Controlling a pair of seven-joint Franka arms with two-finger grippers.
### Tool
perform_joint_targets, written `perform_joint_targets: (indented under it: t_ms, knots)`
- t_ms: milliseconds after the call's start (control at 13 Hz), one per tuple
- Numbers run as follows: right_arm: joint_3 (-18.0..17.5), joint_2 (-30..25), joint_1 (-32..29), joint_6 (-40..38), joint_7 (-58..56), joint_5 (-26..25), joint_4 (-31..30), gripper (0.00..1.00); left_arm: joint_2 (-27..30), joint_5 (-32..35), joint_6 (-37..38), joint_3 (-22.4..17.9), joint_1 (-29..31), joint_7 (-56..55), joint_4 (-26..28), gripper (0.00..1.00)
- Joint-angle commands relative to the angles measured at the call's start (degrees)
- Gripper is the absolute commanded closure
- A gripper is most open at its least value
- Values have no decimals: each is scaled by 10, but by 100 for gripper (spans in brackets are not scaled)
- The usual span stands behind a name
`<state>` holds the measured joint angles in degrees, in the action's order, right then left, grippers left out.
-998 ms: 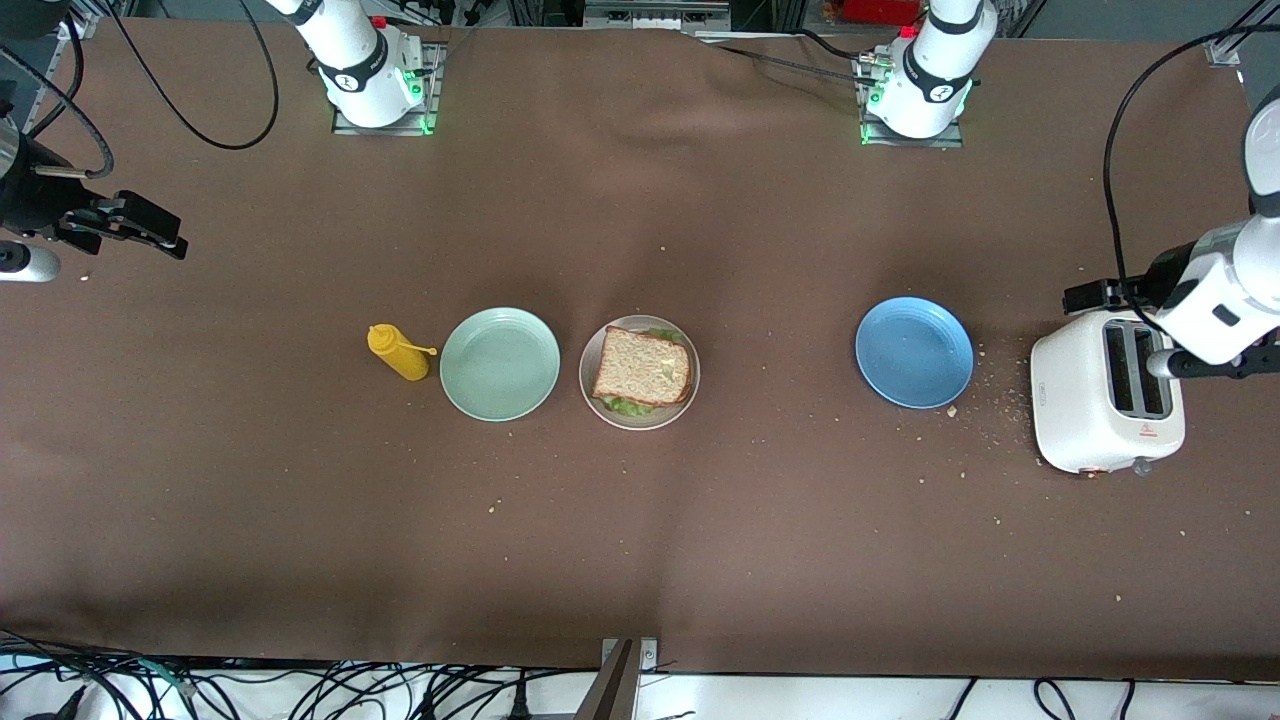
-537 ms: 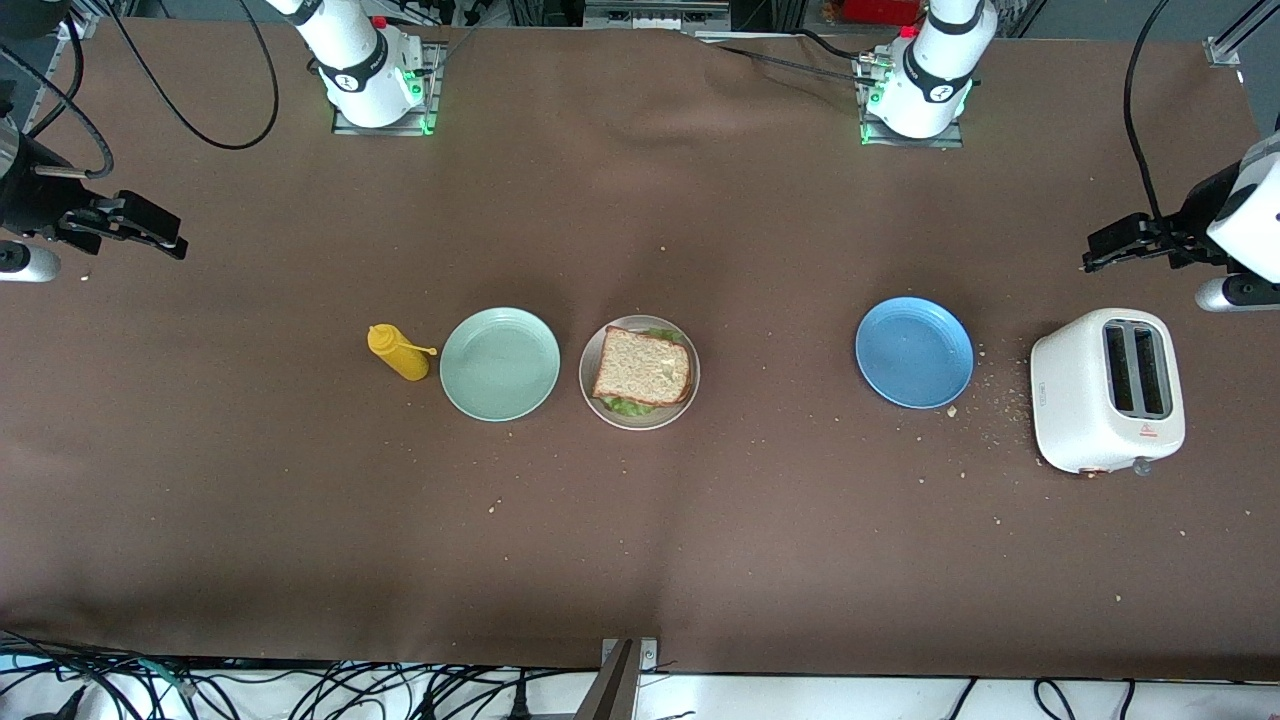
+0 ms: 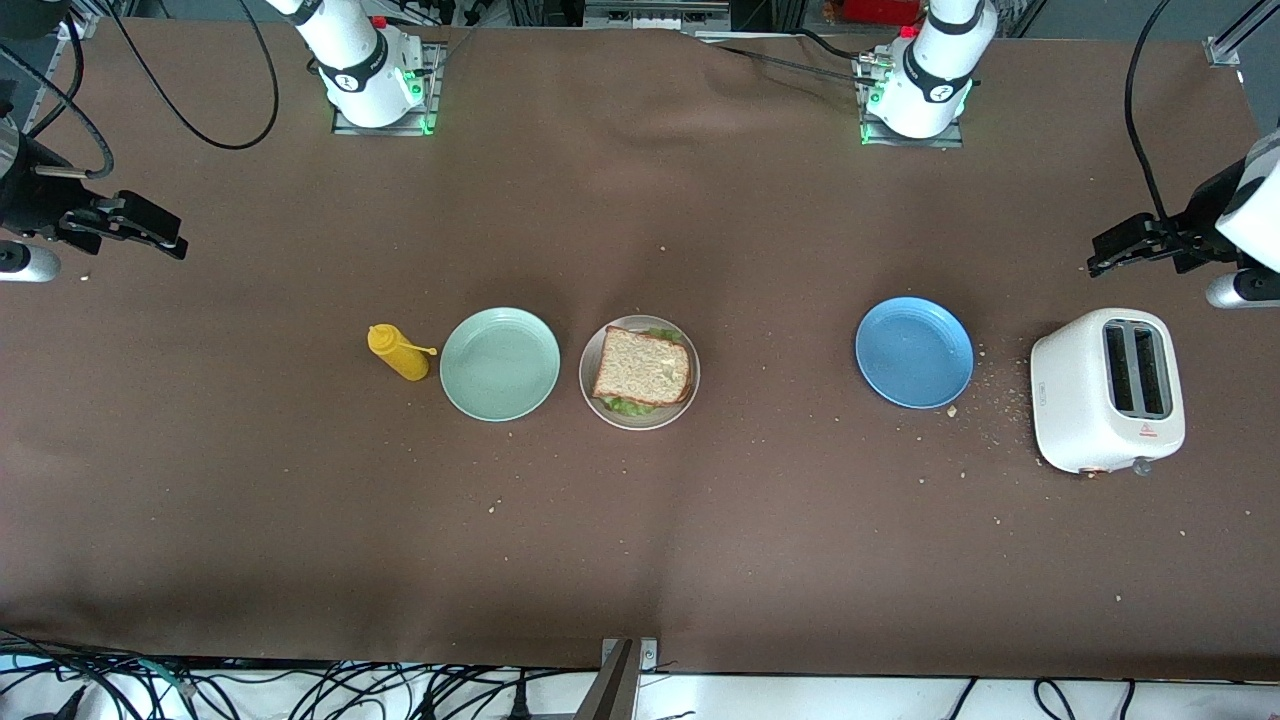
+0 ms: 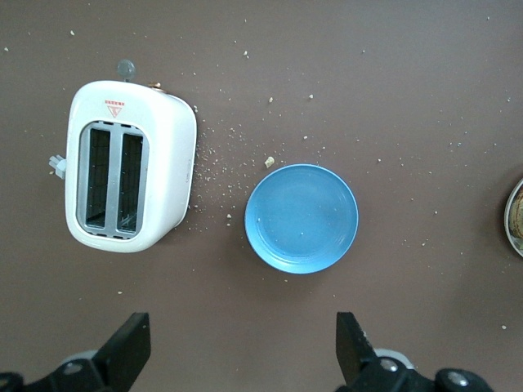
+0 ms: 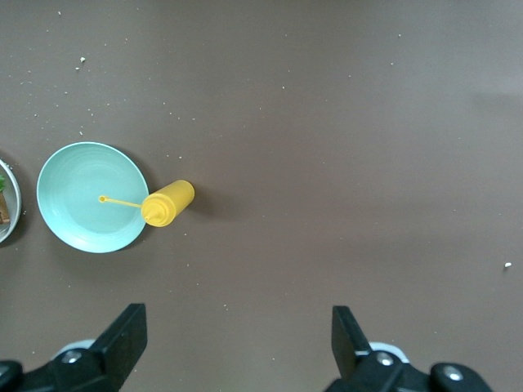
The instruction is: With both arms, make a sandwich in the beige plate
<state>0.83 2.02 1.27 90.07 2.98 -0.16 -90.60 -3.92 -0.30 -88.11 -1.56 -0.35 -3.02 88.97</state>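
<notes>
The sandwich (image 3: 642, 367) lies on the beige plate (image 3: 590, 352) in the middle of the table. Its top slice is speckled toast, and green lettuce shows at the edges. My left gripper (image 3: 1105, 255) hangs open and empty over bare cloth at the left arm's end, close to the toaster. In the left wrist view, the left gripper (image 4: 243, 343) has nothing between its fingers, and the beige plate (image 4: 516, 219) peeks in at the edge. My right gripper (image 3: 165, 238) waits open and empty over bare cloth at the right arm's end. In the right wrist view, the right gripper (image 5: 237, 331) has nothing between its fingers.
A mint-green plate (image 3: 500, 363) lies beside the beige plate, with a yellow squeeze bottle (image 3: 398, 352) beside it. A blue plate (image 3: 914, 352) and a white toaster (image 3: 1108, 390) stand toward the left arm's end. Crumbs lie scattered between them.
The left gripper has drawn back from over the toaster to the bare cloth at the table's end. The right arm has stayed still.
</notes>
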Motion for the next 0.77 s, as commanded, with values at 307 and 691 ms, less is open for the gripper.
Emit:
perform_joint_targets:
  t_ms: [307,691]
  knots:
    - [0,7,-2,-2,-14,10,9,0,0,-14,-23,-4,0,8,16,0]
    - [0,7,-1,-2,-14,9,9,0,0,-13,-24,-5,5,8,16,0]
